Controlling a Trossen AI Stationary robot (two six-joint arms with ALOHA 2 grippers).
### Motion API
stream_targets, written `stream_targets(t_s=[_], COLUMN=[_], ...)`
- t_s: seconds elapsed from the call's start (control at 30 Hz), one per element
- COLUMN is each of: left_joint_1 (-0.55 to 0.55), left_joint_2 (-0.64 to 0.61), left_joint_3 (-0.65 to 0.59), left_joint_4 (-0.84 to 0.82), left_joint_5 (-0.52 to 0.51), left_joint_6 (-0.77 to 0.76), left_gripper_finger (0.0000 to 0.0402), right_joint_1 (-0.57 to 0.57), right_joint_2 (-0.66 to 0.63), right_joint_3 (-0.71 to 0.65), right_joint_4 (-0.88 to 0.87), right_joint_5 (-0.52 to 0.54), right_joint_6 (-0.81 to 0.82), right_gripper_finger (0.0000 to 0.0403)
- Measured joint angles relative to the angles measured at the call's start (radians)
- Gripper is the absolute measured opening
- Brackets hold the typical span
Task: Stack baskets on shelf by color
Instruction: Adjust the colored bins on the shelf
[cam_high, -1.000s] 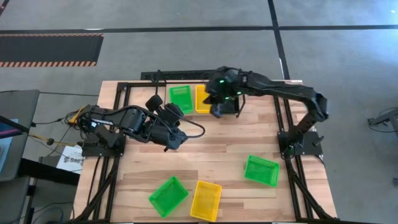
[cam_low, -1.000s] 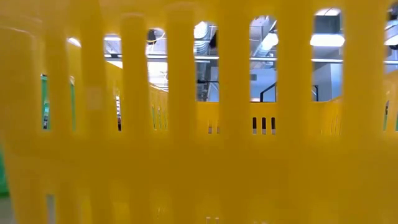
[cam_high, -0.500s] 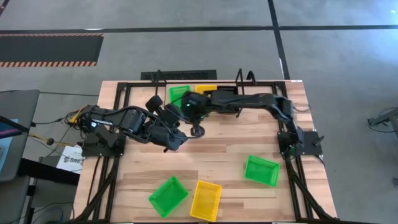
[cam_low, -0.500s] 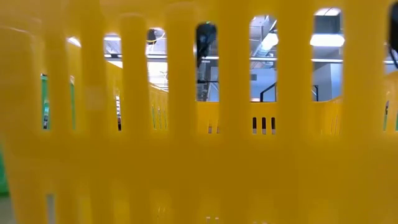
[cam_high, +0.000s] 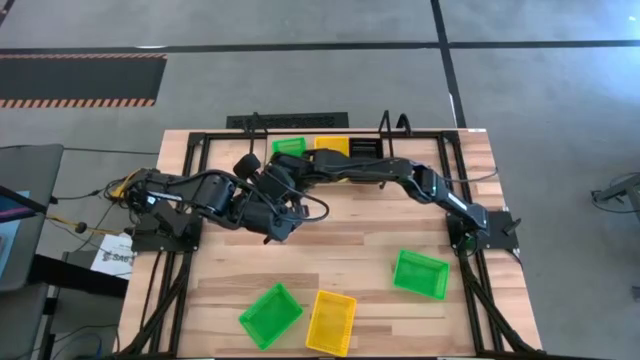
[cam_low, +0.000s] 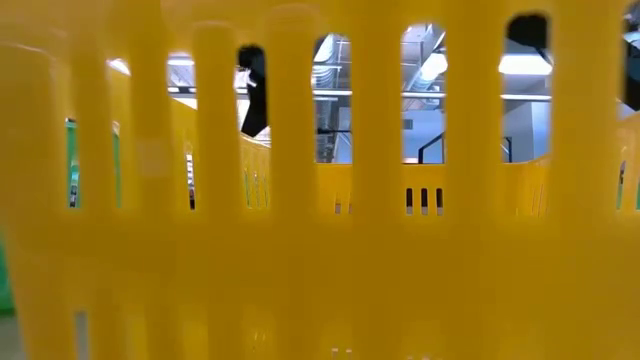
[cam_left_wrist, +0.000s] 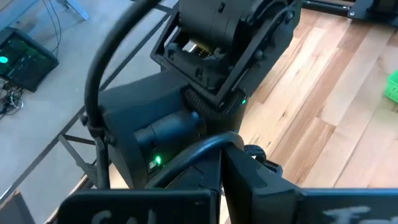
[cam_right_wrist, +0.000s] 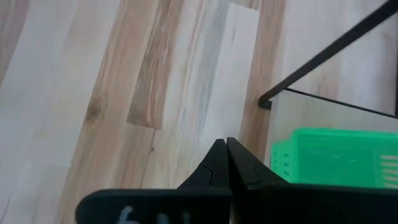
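Note:
On the black wire shelf (cam_high: 386, 126) at the table's far edge stand a green basket (cam_high: 290, 147) and a yellow basket (cam_high: 333, 146). Two green baskets (cam_high: 420, 274) (cam_high: 270, 315) and a yellow basket (cam_high: 331, 322) lie on the table near its front. My right gripper (cam_high: 277, 178) is shut and empty. It reaches far left, just in front of the shelf's green basket (cam_right_wrist: 336, 155), above bare wood (cam_right_wrist: 225, 149). My left gripper (cam_high: 280, 222) is shut and held up at centre left, right beside it.
The right arm's wrist housing (cam_left_wrist: 230, 43) fills the left wrist view, very close to my left arm. A shelf wire and its foot (cam_right_wrist: 267, 102) stand next to my right fingers. A yellow basket wall (cam_low: 320, 250) blocks the low view. Bare wood lies at the table's middle.
My right gripper has swung from over the shelf's yellow basket toward the table's left edge and down, rolling at the wrist, and has stayed shut. It now hangs beside my left arm. The baskets have not moved.

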Motion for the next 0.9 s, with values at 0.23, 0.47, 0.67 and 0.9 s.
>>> stream_targets(t_s=[0.23,0.47,0.67,0.9], left_joint_1=[0.000,0.000,-0.001,-0.001], left_joint_2=[0.000,0.000,0.000,0.000], left_joint_3=[0.000,0.000,0.000,0.000], left_joint_4=[0.004,0.007,0.018,0.012], left_joint_5=[-0.007,-0.012,-0.012,-0.014], left_joint_6=[-0.003,-0.007,-0.016,-0.025], left_gripper_finger=[0.0000,0.0000,0.0000,0.0000], right_joint_1=[-0.009,-0.029,-0.041,-0.050], right_joint_2=[0.004,0.006,0.007,0.010], right_joint_3=[-0.007,-0.007,-0.009,-0.031], right_joint_4=[0.013,0.049,0.036,0.002], right_joint_5=[-0.051,-0.085,-0.102,-0.152], right_joint_6=[0.000,0.005,0.003,-0.013], right_gripper_finger=[0.0000,0.0000,0.0000,0.0000])
